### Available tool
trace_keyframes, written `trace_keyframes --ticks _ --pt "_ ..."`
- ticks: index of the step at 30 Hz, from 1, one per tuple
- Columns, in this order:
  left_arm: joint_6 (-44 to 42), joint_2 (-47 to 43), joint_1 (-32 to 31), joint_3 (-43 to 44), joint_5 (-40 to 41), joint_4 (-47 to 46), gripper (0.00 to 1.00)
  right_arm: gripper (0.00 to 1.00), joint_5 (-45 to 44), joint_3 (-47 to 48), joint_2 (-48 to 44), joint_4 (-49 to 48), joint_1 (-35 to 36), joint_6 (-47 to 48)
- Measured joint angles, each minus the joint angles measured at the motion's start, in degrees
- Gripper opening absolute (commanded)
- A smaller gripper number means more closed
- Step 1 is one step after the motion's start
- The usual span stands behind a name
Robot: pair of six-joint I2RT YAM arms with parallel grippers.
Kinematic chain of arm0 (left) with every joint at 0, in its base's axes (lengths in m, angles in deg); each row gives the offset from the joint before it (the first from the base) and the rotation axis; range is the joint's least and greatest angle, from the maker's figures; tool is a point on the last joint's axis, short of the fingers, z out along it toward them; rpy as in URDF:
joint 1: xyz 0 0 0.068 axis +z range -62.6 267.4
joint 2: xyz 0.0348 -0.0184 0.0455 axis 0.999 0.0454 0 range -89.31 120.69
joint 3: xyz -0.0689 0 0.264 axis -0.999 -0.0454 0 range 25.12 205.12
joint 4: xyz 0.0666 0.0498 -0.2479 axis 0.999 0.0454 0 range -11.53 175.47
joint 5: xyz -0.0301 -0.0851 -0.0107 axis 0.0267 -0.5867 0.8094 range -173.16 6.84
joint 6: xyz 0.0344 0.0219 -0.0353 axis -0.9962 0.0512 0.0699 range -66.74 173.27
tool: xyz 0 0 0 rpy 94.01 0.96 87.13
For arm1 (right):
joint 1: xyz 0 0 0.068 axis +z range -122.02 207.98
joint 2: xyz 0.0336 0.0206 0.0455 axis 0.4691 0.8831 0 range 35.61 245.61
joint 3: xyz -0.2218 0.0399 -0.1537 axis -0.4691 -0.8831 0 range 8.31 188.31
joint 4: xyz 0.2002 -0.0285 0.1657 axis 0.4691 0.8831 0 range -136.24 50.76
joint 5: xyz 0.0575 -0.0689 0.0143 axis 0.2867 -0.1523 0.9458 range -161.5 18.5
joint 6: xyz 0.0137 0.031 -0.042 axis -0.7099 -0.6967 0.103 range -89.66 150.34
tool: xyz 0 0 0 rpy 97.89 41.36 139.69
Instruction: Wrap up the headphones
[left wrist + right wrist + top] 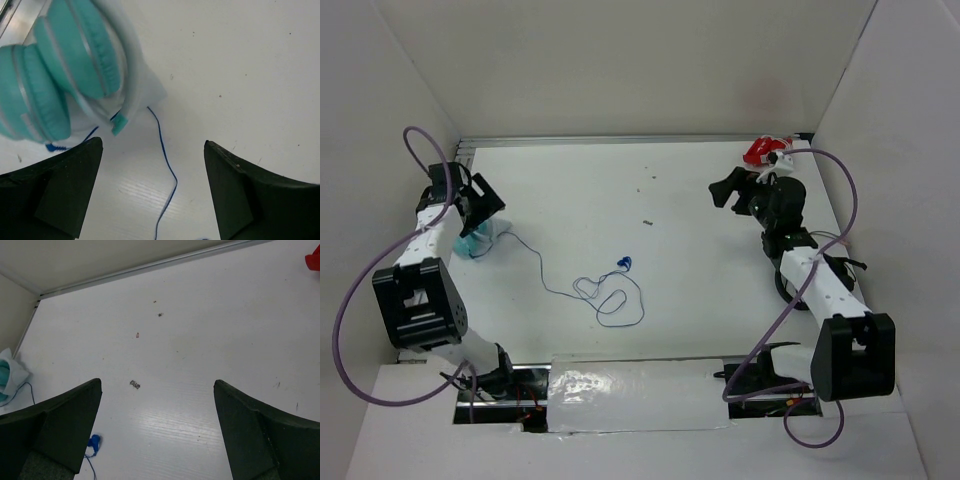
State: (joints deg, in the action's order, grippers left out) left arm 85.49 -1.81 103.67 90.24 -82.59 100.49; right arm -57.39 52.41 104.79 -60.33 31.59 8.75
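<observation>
Left wrist view: left gripper [152, 142] spread wide, headphones [75, 55] just ahead, untouched; right gripper [157, 382] spread wide, empty.

Teal headphones [65, 75] lying far L; dark-blue cord [164, 152] loose, looped, unwrapped.

Looking like robotics lab test cell. White worktop [700, 270] sitting boxed in by plain white panels [620, 60] on three sides; metal rail [620, 138] running along far edge. Left arm [420, 300] and right arm [825, 290] standing bolted at near edge, purple cables [859, 200] looping loose off both. Silvery strip [630, 400] covering near edge, bare wiring [525, 410] showing beside it. Everything plain and evenly lit.
</observation>
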Motion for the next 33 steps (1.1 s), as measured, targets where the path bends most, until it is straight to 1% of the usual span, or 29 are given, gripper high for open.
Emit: trace_keyframes --ticks 3,6,12,16,22,25,26,29,30,33 --pt "-4.02 4.74 -0.66 1.99 -1.99 -2.8 0.94 1.0 0.13 0.39 2.01 0.33 0.0 0.0" --pt "-6.47 8.24 -2.34 2.8 -1.49 -4.57 0.93 1.0 0.11 0.52 2.71 0.57 0.0 0.02" --pt "-6.56 14.78 -4.42 6.05 4.59 -5.75 0.9 1.0 -0.31 0.57 2.69 0.61 0.0 0.24" --pt "-6.34 15.91 -4.31 6.84 7.74 -5.62 0.9 1.0 -0.35 0.57 2.69 0.63 0.0 0.28" --pt "-6.6 15.91 -4.31 6.91 10.1 -6.6 0.88 1.0 -0.35 0.59 2.69 0.63 0.0 0.31" --pt "-6.14 17.05 -4.39 7.89 12.52 -6.05 0.84 1.0 -0.35 0.59 2.69 0.66 0.0 0.42" --pt "-5.7 18.14 -4.46 8.92 13.44 -5.44 0.81 1.0 -0.35 0.59 2.69 0.66 0.0 0.46" --pt "-4.31 21.7 -4.57 11.37 15.63 -4.5 0.76 1.0 -0.35 0.59 2.69 0.7 0.0 0.5" --pt "-3.67 22.58 -4.63 11.63 16.2 -4.42 0.76 1.0 -0.35 0.59 2.69 0.7 0.0 0.5" --pt "-2.82 24.55 -5.11 11.96 17.86 -2.86 0.7 1.0 -0.35 0.59 2.69 0.74 0.0 0.52"
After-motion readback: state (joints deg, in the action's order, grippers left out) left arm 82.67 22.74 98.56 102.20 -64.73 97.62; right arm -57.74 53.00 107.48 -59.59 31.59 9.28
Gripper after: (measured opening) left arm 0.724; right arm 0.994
